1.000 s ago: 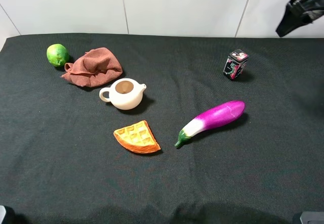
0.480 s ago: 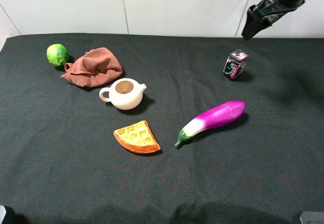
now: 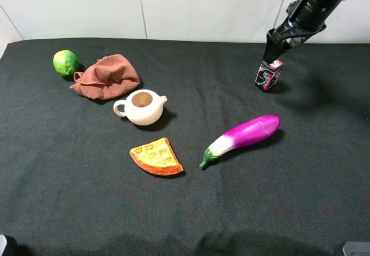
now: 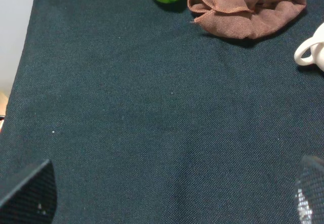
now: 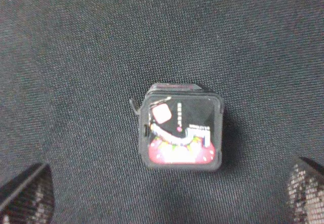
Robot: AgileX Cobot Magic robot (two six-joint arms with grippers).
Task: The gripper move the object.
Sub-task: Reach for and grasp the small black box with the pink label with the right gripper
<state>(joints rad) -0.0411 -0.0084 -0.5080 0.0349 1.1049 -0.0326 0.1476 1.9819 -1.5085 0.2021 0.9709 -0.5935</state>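
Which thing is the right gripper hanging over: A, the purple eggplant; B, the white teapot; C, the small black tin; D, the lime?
C: the right gripper hangs open just above the small black tin, and the right wrist view shows the tin centred below it.

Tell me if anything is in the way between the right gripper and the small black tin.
Nothing visible is. The right gripper hangs open directly over the tin, which has only the bare black table cover around it. The eggplant lies apart, nearer the camera, off that path.
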